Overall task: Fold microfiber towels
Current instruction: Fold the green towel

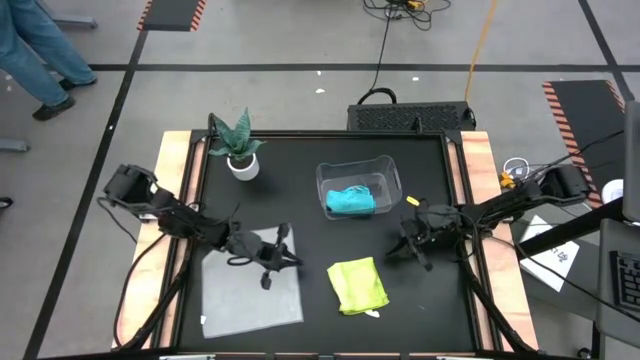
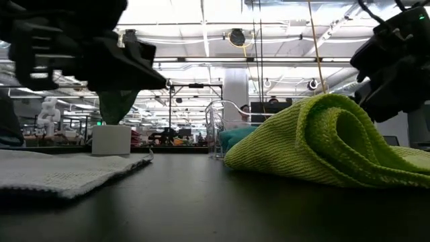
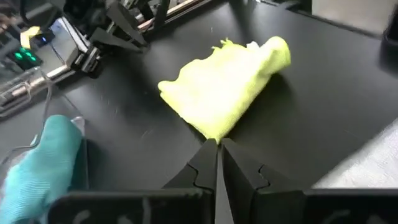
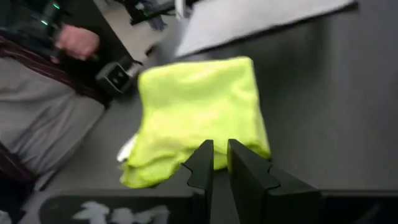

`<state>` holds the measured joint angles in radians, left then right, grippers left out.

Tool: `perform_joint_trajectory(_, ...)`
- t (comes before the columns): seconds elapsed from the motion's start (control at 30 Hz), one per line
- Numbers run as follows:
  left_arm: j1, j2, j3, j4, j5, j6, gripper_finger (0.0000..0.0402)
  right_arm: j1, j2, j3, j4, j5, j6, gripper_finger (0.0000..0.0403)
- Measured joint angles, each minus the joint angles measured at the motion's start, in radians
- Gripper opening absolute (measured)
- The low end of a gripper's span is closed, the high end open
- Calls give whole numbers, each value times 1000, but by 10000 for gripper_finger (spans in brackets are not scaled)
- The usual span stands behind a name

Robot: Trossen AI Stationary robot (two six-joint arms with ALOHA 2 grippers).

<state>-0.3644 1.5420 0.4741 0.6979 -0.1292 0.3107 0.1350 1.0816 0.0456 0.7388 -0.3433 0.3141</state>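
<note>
Fingers of the left gripper were pressed together and held nothing, poised above the light grey microfiber towel, which lay spread flat on the near left of the black surface. Fingers of the right gripper stood nearly closed, a narrow gap between them, also empty, hovering right of centre, just beside the clear plastic bin.

Yellow-green microfiber towel: near centre, already folded over into a loose, uneven rectangle. Teal blue microfiber towel: bunched inside the bin. Small potted plant in a white pot: far left, clear of the work.

Step judged in hand: between folds, with yellow-green finished and grey up next. Next move would call for spreading the fingers and pinching an edge or corner of the grey towel to carry it across.
</note>
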Motion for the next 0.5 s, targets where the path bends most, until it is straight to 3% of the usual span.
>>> perform_joint_trajectory(0.13,24,32,12,-8,95,11,45,39,54,0,119,3,18,52)
perform_joint_trajectory(0.33,9,156,73,-10,197,57,125,72,134,11,153,61,61,74)
perform_joint_trajectory(0.43,2,230,136,-22,184,81,168,83,180,17,170,61,72,81)
perform_joint_trajectory(0.5,-1,265,174,-28,115,102,193,90,210,33,176,61,70,83)
